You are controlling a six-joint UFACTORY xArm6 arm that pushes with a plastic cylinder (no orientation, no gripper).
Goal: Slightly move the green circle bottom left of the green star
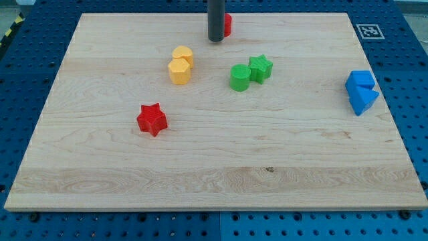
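Note:
The green circle (240, 77) lies on the wooden board just left of and slightly below the green star (261, 68), touching it. My tip (215, 40) is near the view's top centre, above and to the left of both green blocks and well apart from them. A red block (227, 25) sits right behind the rod, partly hidden by it.
A yellow heart (182, 55) and a yellow hexagon (179, 71) sit together left of the green blocks. A red star (152, 120) lies lower left. A blue cube (360, 81) and a blue triangle (363, 100) sit near the right edge. A marker tag (369, 30) is at the top right corner.

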